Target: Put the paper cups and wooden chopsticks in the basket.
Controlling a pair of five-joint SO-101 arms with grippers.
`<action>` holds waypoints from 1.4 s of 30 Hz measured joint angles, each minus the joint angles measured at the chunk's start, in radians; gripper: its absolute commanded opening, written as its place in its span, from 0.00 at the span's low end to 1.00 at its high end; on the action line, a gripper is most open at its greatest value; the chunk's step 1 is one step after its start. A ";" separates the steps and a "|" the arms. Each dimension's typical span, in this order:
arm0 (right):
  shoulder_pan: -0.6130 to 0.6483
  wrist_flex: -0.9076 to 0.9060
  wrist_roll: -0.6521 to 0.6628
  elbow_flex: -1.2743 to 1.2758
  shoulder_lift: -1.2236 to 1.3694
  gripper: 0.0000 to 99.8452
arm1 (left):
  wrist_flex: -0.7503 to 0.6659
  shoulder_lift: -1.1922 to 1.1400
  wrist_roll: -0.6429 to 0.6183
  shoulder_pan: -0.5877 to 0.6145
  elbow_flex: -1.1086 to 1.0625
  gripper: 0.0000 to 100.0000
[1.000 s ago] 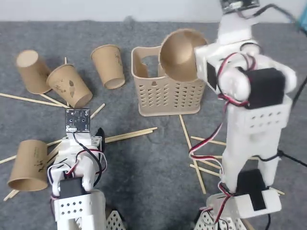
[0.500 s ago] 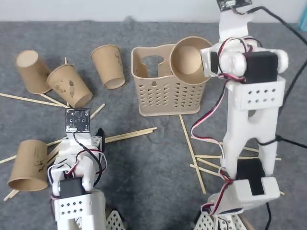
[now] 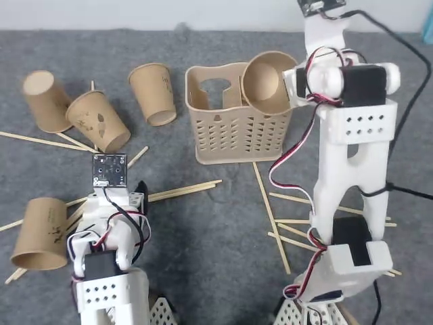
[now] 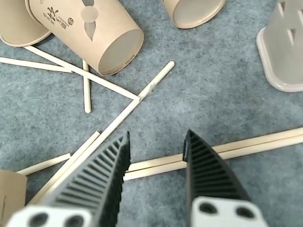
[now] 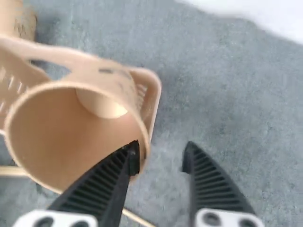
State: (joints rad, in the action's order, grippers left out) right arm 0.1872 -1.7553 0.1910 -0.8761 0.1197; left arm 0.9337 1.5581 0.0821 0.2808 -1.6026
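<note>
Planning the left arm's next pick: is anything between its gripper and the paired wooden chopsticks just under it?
Nothing visible does. The open black left gripper hangs right above the pale wooden chopstick pair, with grey carpet showing between its fingertips.

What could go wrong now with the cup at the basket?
1. The paper cup lies tilted at the basket's right end, apparently not fully inside; it may roll out over the rim.
2. The open right gripper has one finger right at the cup's rim; pulling back could drag it out.
3. The chopsticks below the open left gripper lie flat as a pair; a pinch may catch only one.
</note>
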 measured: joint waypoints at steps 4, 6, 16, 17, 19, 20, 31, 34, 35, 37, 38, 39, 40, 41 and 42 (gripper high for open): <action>0.002 -0.002 -0.028 -0.118 -0.021 0.18 | 0.000 0.000 0.000 0.000 0.000 0.17; 0.002 -0.002 -0.048 -0.144 -0.057 0.14 | 0.000 0.000 0.000 0.000 0.000 0.17; 0.066 -0.002 -0.068 0.176 -0.413 0.01 | 0.000 0.000 0.000 0.000 0.000 0.17; 0.077 -0.002 -0.068 0.236 -0.453 0.01 | 0.000 0.000 0.000 0.000 0.000 0.17; 0.101 -0.002 -0.068 0.353 -0.526 0.01 | 0.000 0.000 0.000 0.000 0.000 0.17; 0.117 -0.002 -0.068 0.411 -0.557 0.01 | 0.000 0.000 0.000 0.000 0.000 0.17; 0.152 0.295 -0.020 1.111 -0.835 0.01 | 0.000 0.000 0.000 0.000 0.000 0.17; 0.152 0.465 0.003 1.310 -0.895 0.01 | 0.000 0.000 0.000 0.000 0.000 0.17; 0.152 0.519 0.008 1.366 -0.908 0.01 | 0.000 0.000 0.000 0.000 0.000 0.17; 0.152 0.620 0.012 1.453 -0.924 0.01 | 0.000 0.000 0.000 0.000 0.000 0.17; 0.152 0.666 0.014 1.485 -0.925 0.01 | 0.000 0.000 0.000 0.000 0.000 0.17; 0.152 0.707 0.014 1.511 -0.925 0.01 | 0.000 0.000 0.000 0.000 0.000 0.17; 0.152 0.743 0.014 1.531 -0.925 0.01 | 0.000 0.000 0.000 0.000 0.000 0.17; 0.152 0.778 0.014 1.550 -0.925 0.01 | 0.000 0.000 0.000 0.000 0.000 0.17; 0.152 0.813 0.014 1.562 -0.925 0.01 | 0.000 0.000 0.000 0.000 0.000 0.17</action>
State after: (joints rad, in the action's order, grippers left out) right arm 0.3391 -0.9421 0.2048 0.6859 -0.8055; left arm 0.9337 1.5581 0.0821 0.2808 -1.6026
